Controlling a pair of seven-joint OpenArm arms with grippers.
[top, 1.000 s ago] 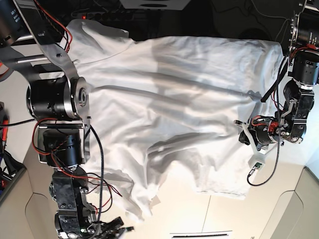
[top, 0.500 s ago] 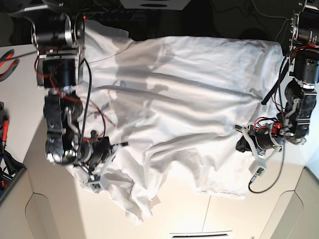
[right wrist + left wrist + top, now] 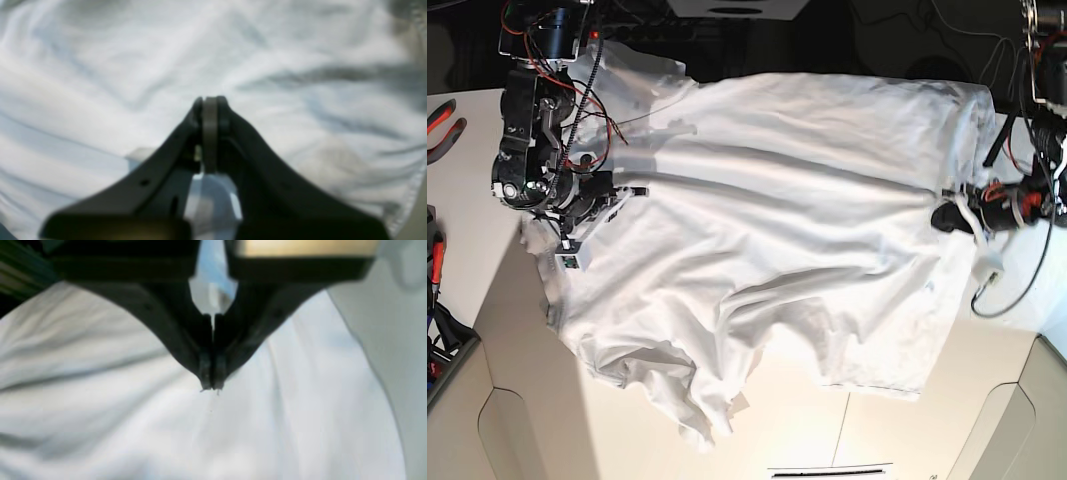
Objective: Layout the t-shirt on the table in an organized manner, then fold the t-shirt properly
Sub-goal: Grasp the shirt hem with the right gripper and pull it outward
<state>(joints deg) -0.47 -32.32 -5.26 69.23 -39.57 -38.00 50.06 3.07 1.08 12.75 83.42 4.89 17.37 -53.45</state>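
Base view: the t-shirt (image 3: 777, 240) sprawls rumpled across the counter (image 3: 827, 440), beneath both closed tools, the left tool (image 3: 947, 217) and right tool (image 3: 622, 195) each hovering near opposite cloth edges.

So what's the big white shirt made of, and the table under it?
The t-shirt looks like soft, thin white cloth, maybe cotton: it wrinkles, drapes in folds, and has a stitched hem. The table looks hard, smooth and matte white, perhaps painted or laminated board; it stays flat and shows no shine. The exact material can't be told from here.
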